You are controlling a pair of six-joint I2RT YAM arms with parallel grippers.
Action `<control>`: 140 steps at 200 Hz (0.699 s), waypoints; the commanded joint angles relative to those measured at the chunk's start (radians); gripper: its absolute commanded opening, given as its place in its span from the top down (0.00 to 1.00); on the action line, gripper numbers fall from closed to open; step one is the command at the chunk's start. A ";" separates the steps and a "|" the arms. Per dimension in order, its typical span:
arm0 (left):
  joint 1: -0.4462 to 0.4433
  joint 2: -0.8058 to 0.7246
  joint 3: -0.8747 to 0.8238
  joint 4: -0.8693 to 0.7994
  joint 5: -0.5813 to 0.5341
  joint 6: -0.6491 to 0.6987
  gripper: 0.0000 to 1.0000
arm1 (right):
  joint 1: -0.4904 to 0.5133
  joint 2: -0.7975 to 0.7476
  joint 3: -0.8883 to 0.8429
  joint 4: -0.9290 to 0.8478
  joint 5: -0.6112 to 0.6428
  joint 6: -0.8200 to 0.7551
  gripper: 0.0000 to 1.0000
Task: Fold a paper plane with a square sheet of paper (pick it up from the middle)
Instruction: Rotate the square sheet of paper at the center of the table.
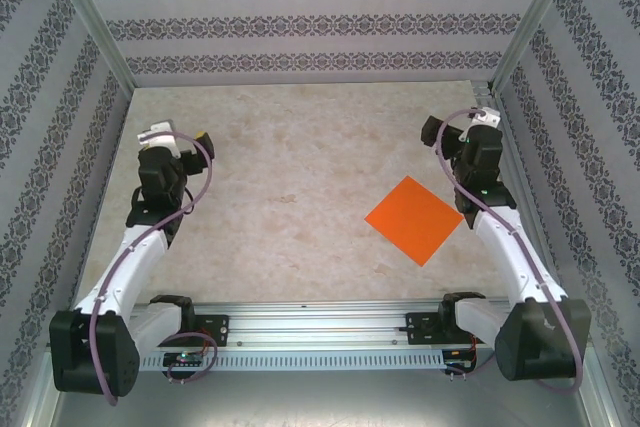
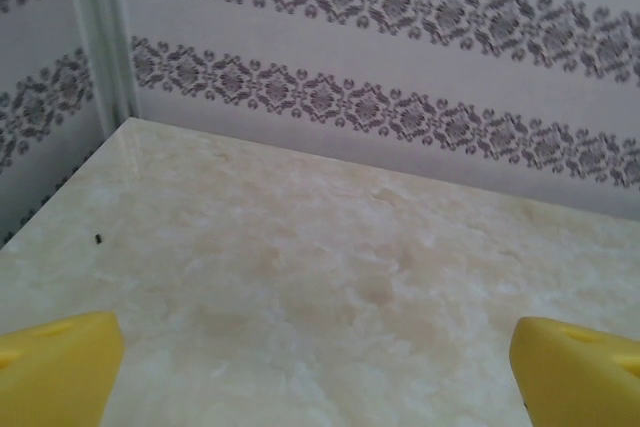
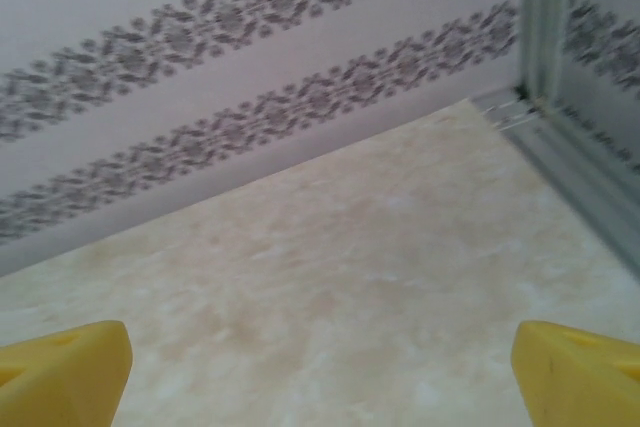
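Observation:
The square sheet of paper (image 1: pixel 414 219) is bright orange. It lies flat on the table right of centre, turned like a diamond, a plain unfolded square and no paper plane. My right gripper (image 1: pixel 460 124) hovers behind and to the right of the sheet, apart from it. It is open, its yellow fingertips (image 3: pixel 70 372) spread wide over bare table, with nothing between them (image 3: pixel 320 372). My left gripper (image 1: pixel 180 135) is at the far left of the table, well away from the sheet. It is open too, with its yellow fingertips (image 2: pixel 575 372) wide apart and bare table between them (image 2: pixel 320 372).
The marbled beige table (image 1: pixel 300 157) is boxed in by patterned walls (image 1: pixel 300 27) at the back and both sides, with metal posts (image 1: pixel 90 17) at the corners. A metal rail (image 1: pixel 320 322) with both arm bases runs along the near edge.

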 commanded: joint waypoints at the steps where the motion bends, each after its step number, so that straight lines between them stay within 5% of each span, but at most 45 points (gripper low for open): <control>1: -0.009 -0.025 0.053 -0.425 -0.061 -0.223 0.00 | -0.001 -0.005 -0.065 -0.265 -0.322 0.241 0.04; 16: -0.009 -0.044 0.009 -0.384 0.118 -0.246 0.00 | 0.043 0.014 -0.070 -0.304 -0.388 0.268 0.06; 34: -0.010 -0.052 -0.050 -0.298 0.328 -0.296 0.00 | 0.157 0.060 -0.041 -0.421 -0.263 0.247 0.08; 58: -0.024 -0.049 -0.122 -0.204 0.466 -0.376 0.00 | 0.240 0.165 -0.012 -0.476 -0.141 0.252 0.06; 140: -0.046 -0.044 -0.098 -0.354 0.476 -0.243 0.00 | 0.286 0.540 0.118 -0.430 -0.049 0.294 0.08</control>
